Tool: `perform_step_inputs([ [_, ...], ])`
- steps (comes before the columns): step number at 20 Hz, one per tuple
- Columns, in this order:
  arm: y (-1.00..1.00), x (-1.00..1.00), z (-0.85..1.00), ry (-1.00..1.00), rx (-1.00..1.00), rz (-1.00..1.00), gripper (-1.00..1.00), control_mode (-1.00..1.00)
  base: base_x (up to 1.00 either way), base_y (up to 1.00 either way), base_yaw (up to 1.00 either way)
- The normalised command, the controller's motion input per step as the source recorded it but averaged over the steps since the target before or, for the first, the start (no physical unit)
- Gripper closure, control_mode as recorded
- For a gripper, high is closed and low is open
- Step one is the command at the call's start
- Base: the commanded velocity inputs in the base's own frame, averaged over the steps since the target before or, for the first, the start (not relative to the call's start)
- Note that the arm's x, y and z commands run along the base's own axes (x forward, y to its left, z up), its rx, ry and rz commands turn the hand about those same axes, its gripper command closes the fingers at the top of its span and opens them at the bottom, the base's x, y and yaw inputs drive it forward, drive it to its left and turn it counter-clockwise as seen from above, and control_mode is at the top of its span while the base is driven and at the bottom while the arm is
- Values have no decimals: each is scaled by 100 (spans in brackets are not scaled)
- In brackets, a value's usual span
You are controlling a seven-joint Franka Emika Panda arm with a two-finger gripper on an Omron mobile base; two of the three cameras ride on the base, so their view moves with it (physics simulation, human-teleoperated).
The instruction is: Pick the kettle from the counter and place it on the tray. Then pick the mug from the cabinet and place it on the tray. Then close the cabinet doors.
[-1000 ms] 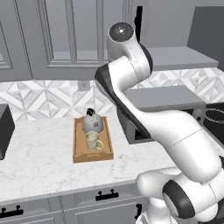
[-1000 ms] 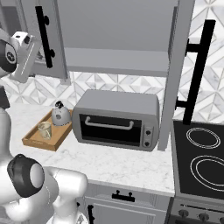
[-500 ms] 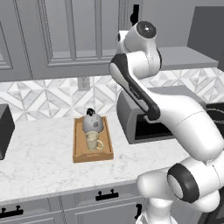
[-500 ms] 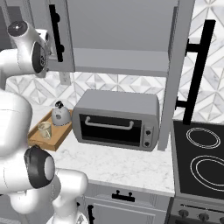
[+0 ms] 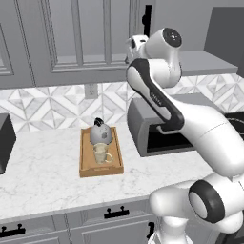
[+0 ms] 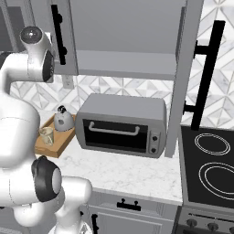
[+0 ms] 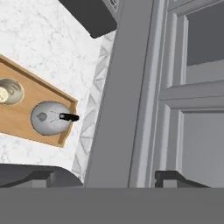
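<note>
Kettle [image 5: 101, 135] and mug [image 5: 100, 155] sit together on the tray [image 5: 87, 167]

You see that the arm [image 5: 157, 90] has swung to the right and risen, so the hand now sits high, near the left cabinet door [image 6: 64, 36] with its black handle [image 6: 58, 34]. The jaws have closed only very slightly and still stand wide.

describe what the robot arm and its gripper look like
The arm is glossy white with rounded, tube-like links and dark grey round joint caps. The gripper ends in two small dark finger tips. No cables show.
</note>
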Motion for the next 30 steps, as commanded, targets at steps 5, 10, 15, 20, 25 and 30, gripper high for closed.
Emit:
perform_step_inputs([
  [5,15,-42,18,1,-15,6,-100,-100,0,0,0],
  [10,12,-66,2,3,-12,-2,-100,-100,0,0,0],
  [15,8,-74,0,3,-2,-7,-100,-100,0,0,0],
  [20,-1,-77,4,0,0,-9,-100,-100,0,0,0],
  [25,-20,-56,0,9,0,-7,-100,-100,0,0,0],
  [30,-29,-60,6,4,0,-9,-100,-100,0,0,0],
])
